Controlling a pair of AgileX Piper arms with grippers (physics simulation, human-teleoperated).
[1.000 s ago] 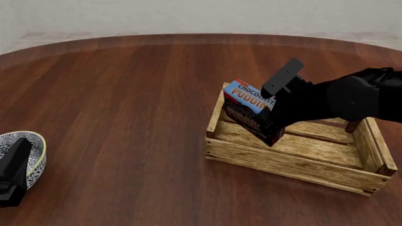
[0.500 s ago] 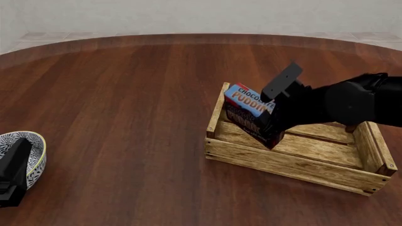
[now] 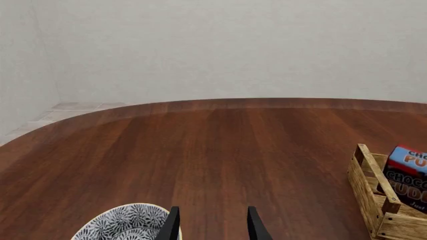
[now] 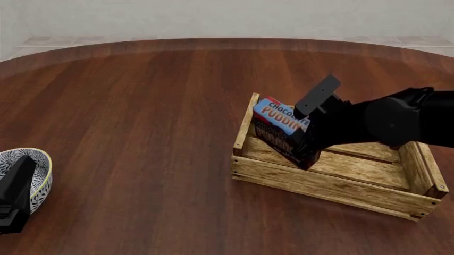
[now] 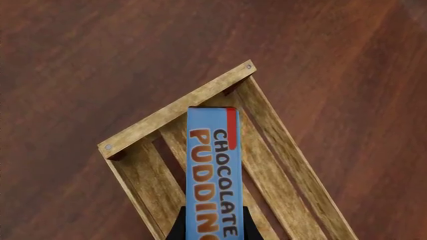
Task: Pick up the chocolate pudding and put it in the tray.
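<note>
Within the light wooden slatted tray (image 4: 341,178), at its left end: small blue-topped brown chocolate pudding (image 4: 282,129) carton, tilted, clamped by black right gripper (image 4: 303,139); left gripper (image 3: 209,227) apart beside white patterned bowl (image 4: 39,164).

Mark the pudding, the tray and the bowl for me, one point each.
pudding (image 5: 212,170): right wrist view, on the blue lettered top face.
tray (image 4: 319,187): front view, on the near side's wooden slat.
bowl (image 3: 127,222): left wrist view, on the black-and-white patterned inside.
</note>
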